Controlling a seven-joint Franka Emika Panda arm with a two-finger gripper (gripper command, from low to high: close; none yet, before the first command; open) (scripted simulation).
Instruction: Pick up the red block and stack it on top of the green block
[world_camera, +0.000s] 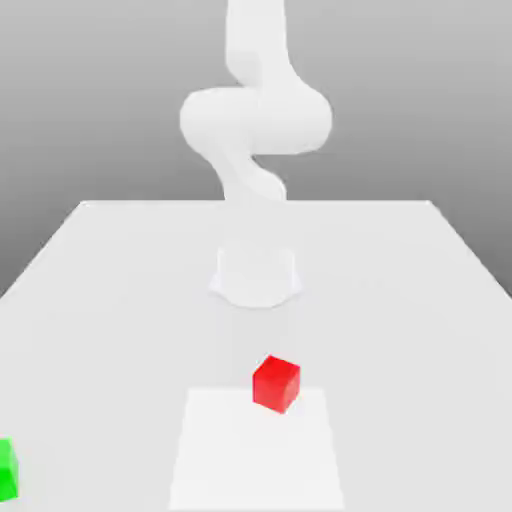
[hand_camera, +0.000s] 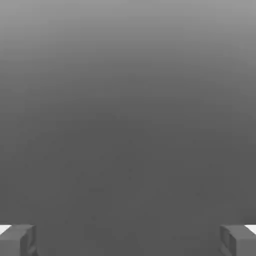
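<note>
Sitting low and centre in the exterior view, the red block (world_camera: 276, 384) rests on a paler square patch (world_camera: 257, 470) of the white table (world_camera: 120, 270). The green block (world_camera: 7, 470) lies well apart at the lower left edge. The gripper (hand_camera: 128, 240) is spread wide, its fingertips (hand_camera: 18, 240) holding nothing.

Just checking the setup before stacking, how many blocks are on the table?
2. The red block sits near the table's front centre, on a paler square patch. The green block is at the exterior view's far left edge, partly cut off.
</note>
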